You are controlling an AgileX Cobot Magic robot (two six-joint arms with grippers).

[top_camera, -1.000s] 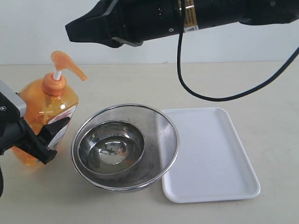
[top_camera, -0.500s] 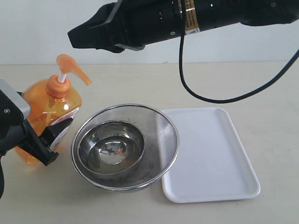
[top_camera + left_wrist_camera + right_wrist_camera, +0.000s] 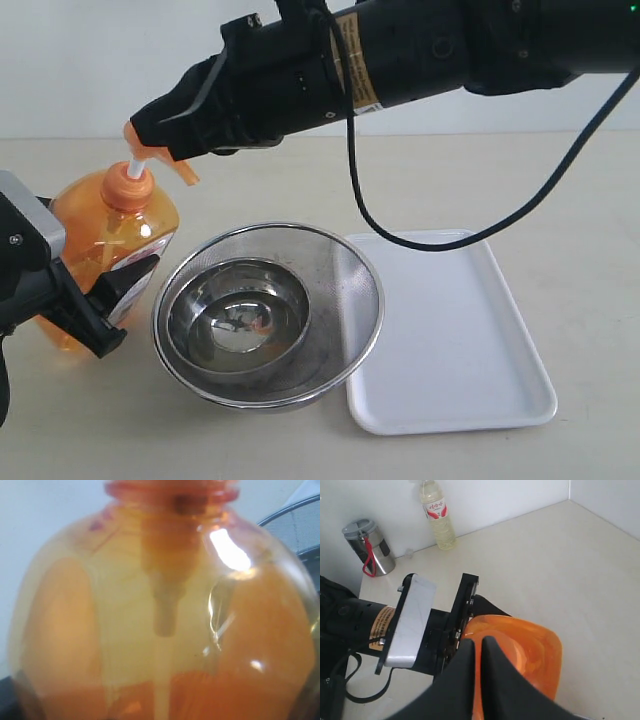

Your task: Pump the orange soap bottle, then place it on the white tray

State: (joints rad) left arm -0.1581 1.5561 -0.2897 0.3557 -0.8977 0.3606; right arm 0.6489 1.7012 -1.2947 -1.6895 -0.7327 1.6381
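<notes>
While clamping the bottle in the left claw — left of the bowls, well apart from the tray — with the clenched right claw at the pump, risks skidding off and tipping it if pressed off-centre.

The right arm is a thick black tube with a glossy shell, ringed by a yellow label that carries small dark print. A black cable leaves its underside and hangs in a long loop. The arm narrows into the right gripper, a black wedge-shaped housing. Its two fingers are matt black, smooth and tapered. The left gripper has angular black fingers set in front of a flat light-grey plate. The left arm is also black, with an orange-yellow label bearing dark print.
</notes>
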